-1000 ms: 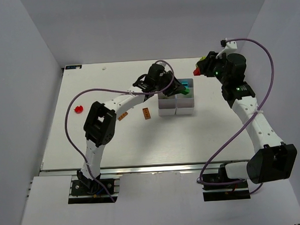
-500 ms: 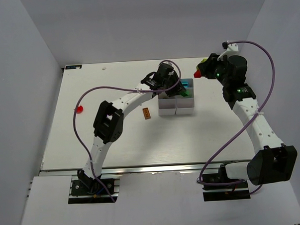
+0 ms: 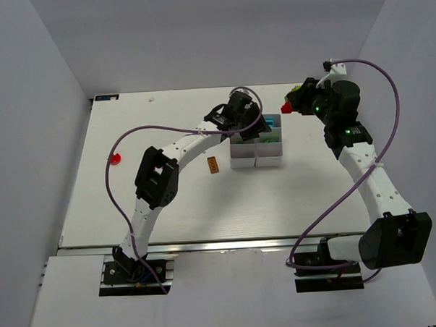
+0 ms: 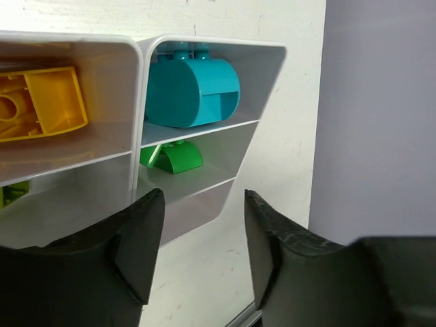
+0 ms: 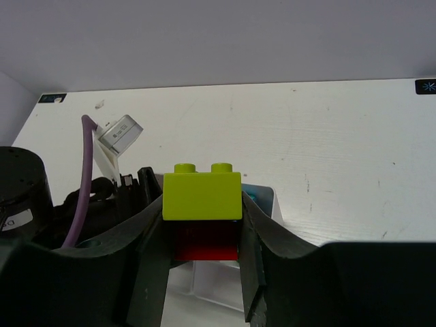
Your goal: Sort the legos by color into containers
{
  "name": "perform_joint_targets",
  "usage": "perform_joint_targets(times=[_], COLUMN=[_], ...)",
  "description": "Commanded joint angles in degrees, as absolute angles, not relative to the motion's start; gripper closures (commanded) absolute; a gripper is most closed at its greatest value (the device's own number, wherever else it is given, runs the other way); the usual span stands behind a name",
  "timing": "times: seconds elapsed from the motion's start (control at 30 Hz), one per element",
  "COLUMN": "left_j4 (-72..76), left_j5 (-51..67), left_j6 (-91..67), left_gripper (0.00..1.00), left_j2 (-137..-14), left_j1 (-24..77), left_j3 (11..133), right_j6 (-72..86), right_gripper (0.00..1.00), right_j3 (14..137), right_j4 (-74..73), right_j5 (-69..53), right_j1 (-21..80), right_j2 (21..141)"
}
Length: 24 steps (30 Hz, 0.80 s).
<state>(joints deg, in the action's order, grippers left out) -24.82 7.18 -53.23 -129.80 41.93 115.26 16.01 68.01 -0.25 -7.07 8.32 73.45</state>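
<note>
- You've got 1 white tray (image 3: 256, 156).
- In its compartments you can count 4 legos: 1 yellow brick (image 4: 41, 102), 1 teal brick (image 4: 191, 92), 1 green brick (image 4: 174, 157) and 1 lime sliver (image 4: 8, 193), which is mostly cut off.
- Loose on the tabletop (image 3: 169, 209) are 3: 1 red piece (image 3: 116, 158) and 2 orange pieces, one of them hidden under the left arm.
- In the right end effector (image 5: 202, 225) are 2, stacked: 1 lime brick (image 5: 202, 194) and 1 red brick (image 5: 204, 243).

The left arm (image 3: 180, 148) is reaching forward and bending to the right at its elbow. Its wrist is tipping down. The left gripper (image 4: 202, 238) is hanging with its two black fingers (image 4: 139, 238) spread apart, and nothing is sitting between them. The right arm (image 3: 374, 182) is stretching forward and leaning in to the left. The right gripper (image 5: 202, 225) is pointing left, and its fingers (image 5: 151, 252) are squeezing the stacked legos (image 5: 202, 197), a yellow-green one on top of a red one.
</note>
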Motion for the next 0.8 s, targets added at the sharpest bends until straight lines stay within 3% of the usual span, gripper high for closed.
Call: perform_joint_targets(times=[0.0, 0.1, 0.2, 0.3, 0.33, 0.43, 0.63, 0.77], left_j4=[-22.8, -20.9, -16.7, -7.4, -5.5, 6.1, 17.4, 25.5], left_j5=[5.1, 4.6, 6.2, 11.0, 12.6, 17.6, 21.8, 26.5], left_j6=[-53.2, -53.1, -51.9, -49.9, -50.1, -53.1, -49.0, -46.6], left_gripper=[0.41, 0.53, 0.53, 0.35, 0.23, 0.02, 0.02, 0.02], left_j2=[-122.2, -116.7, -109.2, -100.9, -99.0, -90.7, -81.9, -79.6], left_j1=[42.2, 41.4, 40.2, 38.8, 38.2, 36.3, 35.5, 35.5], left_j3=[117.0, 112.5, 103.2, 91.3, 88.1, 75.4, 63.3, 58.9], right_j6=[15.1, 14.6, 14.3, 15.3, 15.7, 18.4, 24.3, 38.0], right_gripper=[1.00, 1.00, 1.00, 1.00, 1.00, 1.00, 1.00, 1.00], right_j3=[68.2, 68.2, 68.1, 68.2, 68.6, 70.1, 70.7, 69.7], right_j4=[1.8, 2.1, 2.8, 5.1, 5.3, 6.1, 14.0, 25.7], right_j5=[-10.3, -14.6, -20.8, -28.5, -31.8, -38.4, -52.8, -59.8], right_j1=[7.6, 6.9, 6.3, 5.9, 5.9, 5.9, 6.0, 6.1], right_j2=[70.9, 70.9, 71.0, 71.5, 71.8, 73.6, 77.3, 80.4])
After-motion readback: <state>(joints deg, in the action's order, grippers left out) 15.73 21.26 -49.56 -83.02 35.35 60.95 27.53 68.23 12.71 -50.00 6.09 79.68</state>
